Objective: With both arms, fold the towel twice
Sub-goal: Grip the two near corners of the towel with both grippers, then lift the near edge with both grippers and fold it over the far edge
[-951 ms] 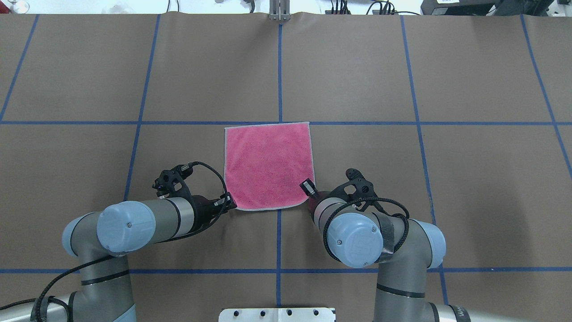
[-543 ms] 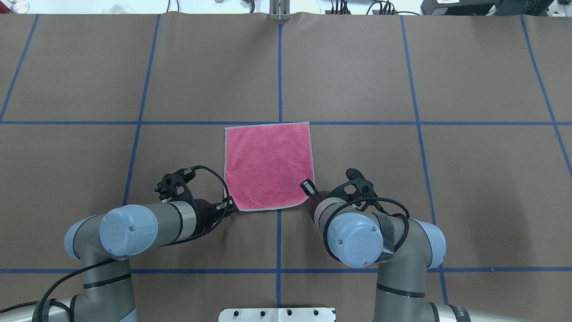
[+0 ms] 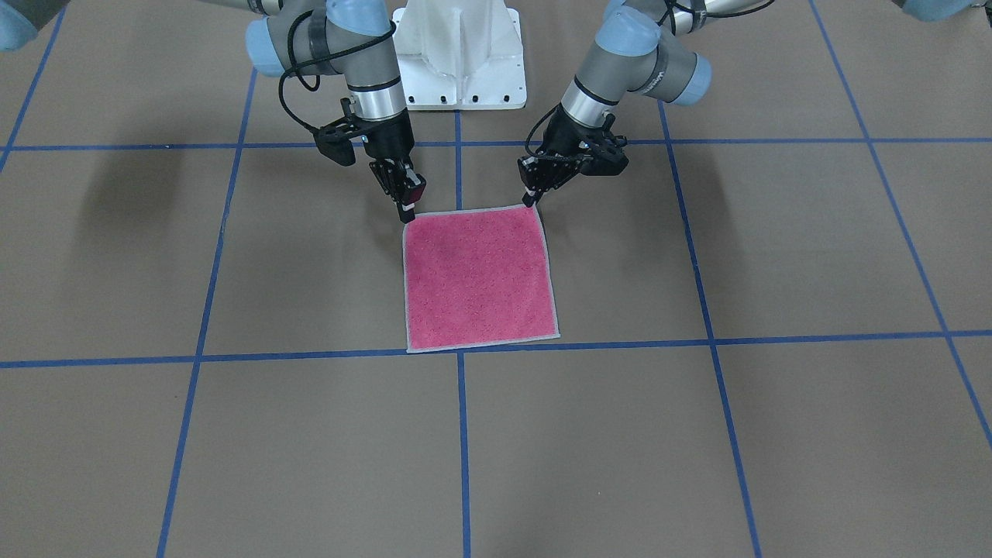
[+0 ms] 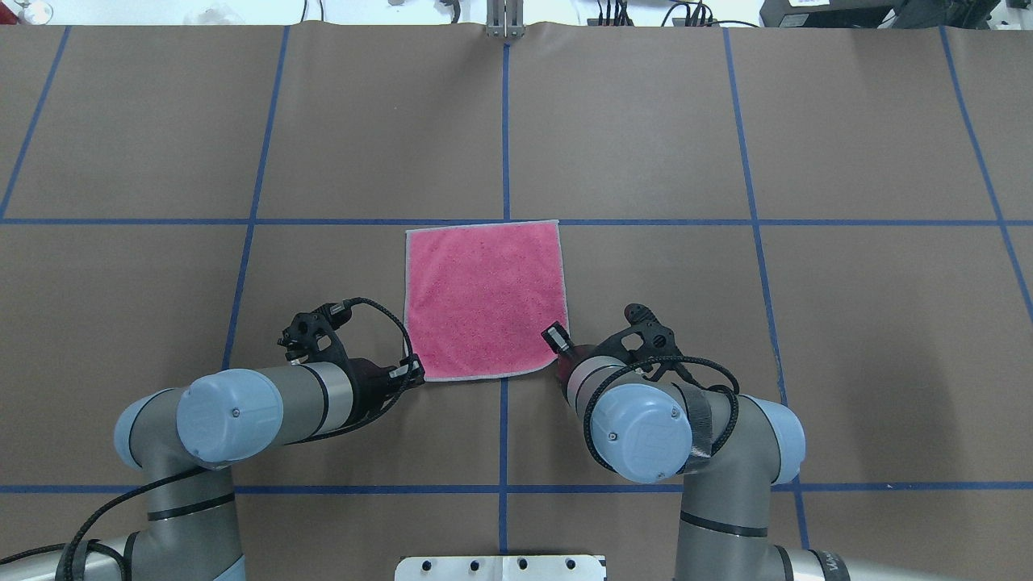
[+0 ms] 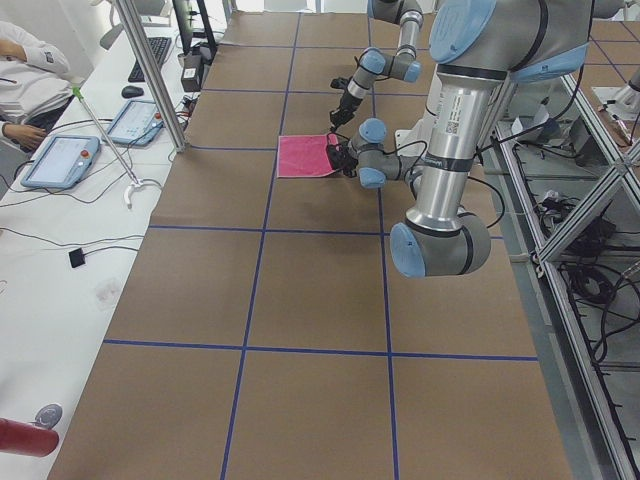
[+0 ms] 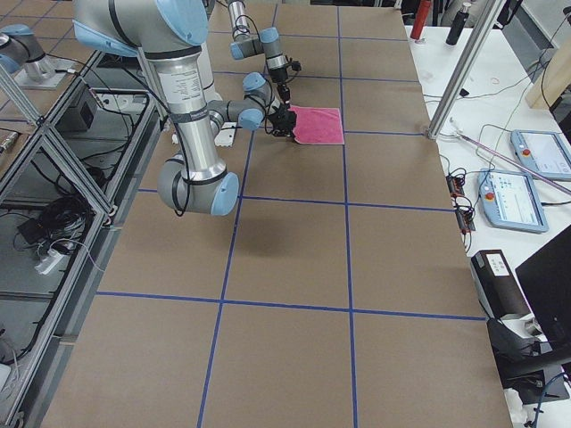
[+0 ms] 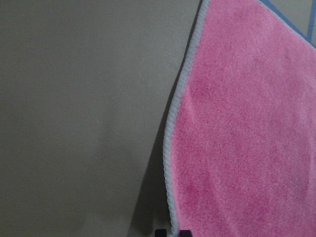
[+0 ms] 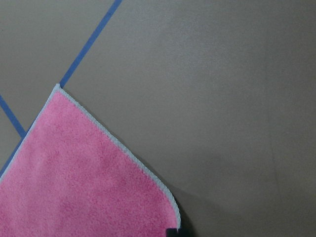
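The towel [image 4: 484,298] lies flat on the brown table, pink face up, with a light grey border; it also shows in the front view [image 3: 479,279]. My left gripper [image 4: 410,373] is at the towel's near left corner, shown at the right in the front view [image 3: 532,200]. Its tips [image 7: 172,232] are closing on the border, and the edge there is slightly raised. My right gripper [image 4: 557,337] is at the near right corner [image 3: 408,211]. Its tips [image 8: 173,231] are closed on that curled corner.
The table is covered in brown paper with a grid of blue tape lines [image 4: 506,129]. The white pedestal base [image 3: 459,54] stands behind the towel, between the arms. Operator desks with tablets [image 5: 60,160] run along the far side of the table.
My left arm has shifted slightly and its gripper has settled onto the towel's near left corner. My right arm and the towel have not visibly moved.
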Available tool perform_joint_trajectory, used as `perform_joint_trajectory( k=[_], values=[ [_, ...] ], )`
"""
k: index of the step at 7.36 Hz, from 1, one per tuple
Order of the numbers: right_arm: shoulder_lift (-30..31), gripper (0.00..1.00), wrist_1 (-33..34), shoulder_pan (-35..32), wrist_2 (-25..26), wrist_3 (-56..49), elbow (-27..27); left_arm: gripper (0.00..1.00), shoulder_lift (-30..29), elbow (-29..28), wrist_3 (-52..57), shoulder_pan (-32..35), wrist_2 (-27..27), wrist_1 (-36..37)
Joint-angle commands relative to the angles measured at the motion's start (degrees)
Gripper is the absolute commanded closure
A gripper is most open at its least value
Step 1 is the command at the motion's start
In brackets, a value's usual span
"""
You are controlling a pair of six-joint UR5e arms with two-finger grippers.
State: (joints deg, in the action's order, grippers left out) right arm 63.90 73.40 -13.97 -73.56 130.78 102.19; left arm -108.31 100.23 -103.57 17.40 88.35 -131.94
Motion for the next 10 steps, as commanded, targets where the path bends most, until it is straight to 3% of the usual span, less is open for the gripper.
perform_joint_trajectory(
  k=[1, 5, 7, 10],
  values=[
    [0.1, 1.0, 0.1, -0.1, 0.1, 0.0, 0.6, 1.0, 0.0, 0.4, 2.3, 0.3, 0.1, -0.2],
    [3.6, 1.0, 0.6, 5.2, 3.1, 0.1, 7.7, 1.0, 0.4, 5.3, 2.4, 0.2, 0.4, 0.0],
    [3.3, 1.0, 0.6, 2.8, 2.9, -0.8, 6.2, 1.0, -0.1, 4.5, 2.4, 1.0, 0.3, 0.2],
    [1.2, 1.0, 0.3, -1.4, 2.6, -0.9, 3.0, 1.0, -3.9, 4.0, 2.4, 3.9, 0.2, 7.1]
  ],
)
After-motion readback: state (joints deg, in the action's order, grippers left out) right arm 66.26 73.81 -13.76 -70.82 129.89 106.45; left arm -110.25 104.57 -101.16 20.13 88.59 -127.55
